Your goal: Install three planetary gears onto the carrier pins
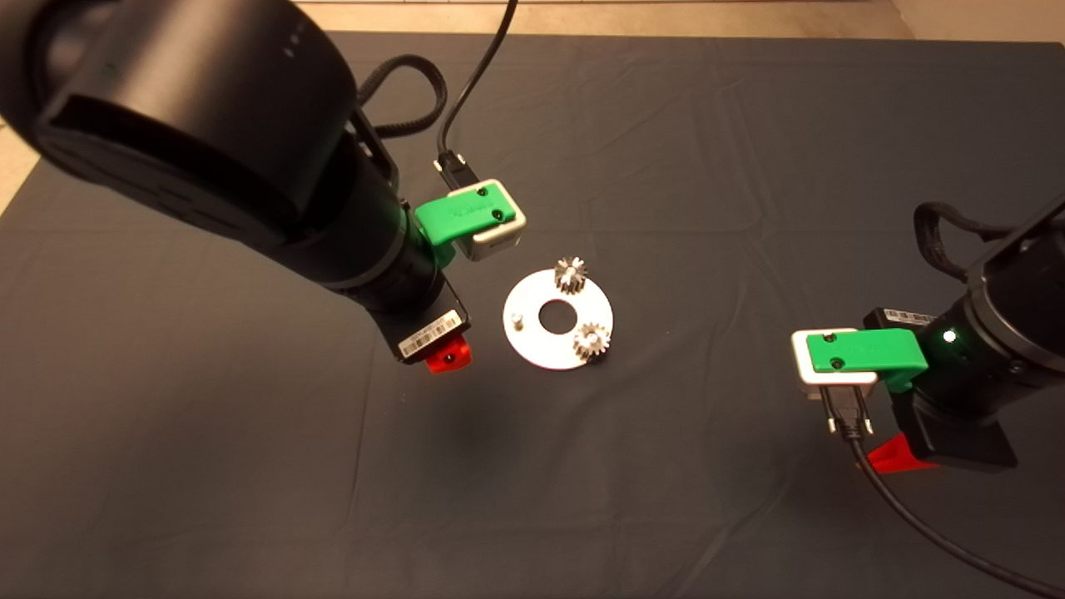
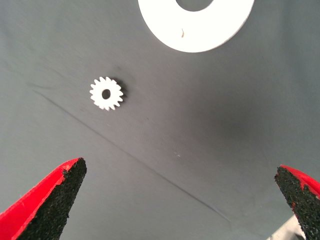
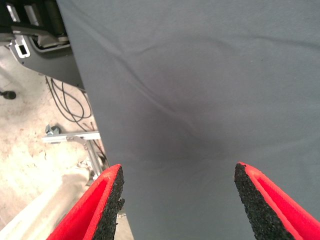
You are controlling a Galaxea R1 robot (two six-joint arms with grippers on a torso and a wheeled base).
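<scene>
Dark grey cloth, faintly creased, covers the surface (image 1: 250, 466), with pale floor showing past its far edge and, in the right wrist view, cables and a metal bracket on the concrete floor (image 3: 30, 150) beyond the mat's border. At the left, the left hand (image 2: 185, 200) hovers over the mat just beside the disc, its red fingers (image 2: 40, 205) with rough black pads spread wide and empty; a loose gear (image 2: 106, 93), toothed with a round bore, lies flat on the cloth between them and the disc. Centrally sits the flat silver-white disc (image 1: 532, 341) with its large hole: one bare pin (image 1: 517, 319) stands on its left side, while two steel gears (image 1: 571, 274) (image 1: 591, 341) sit on the others. At the right, the right hand (image 3: 177, 200) waits well apart, fingers part open, holding nothing.
</scene>
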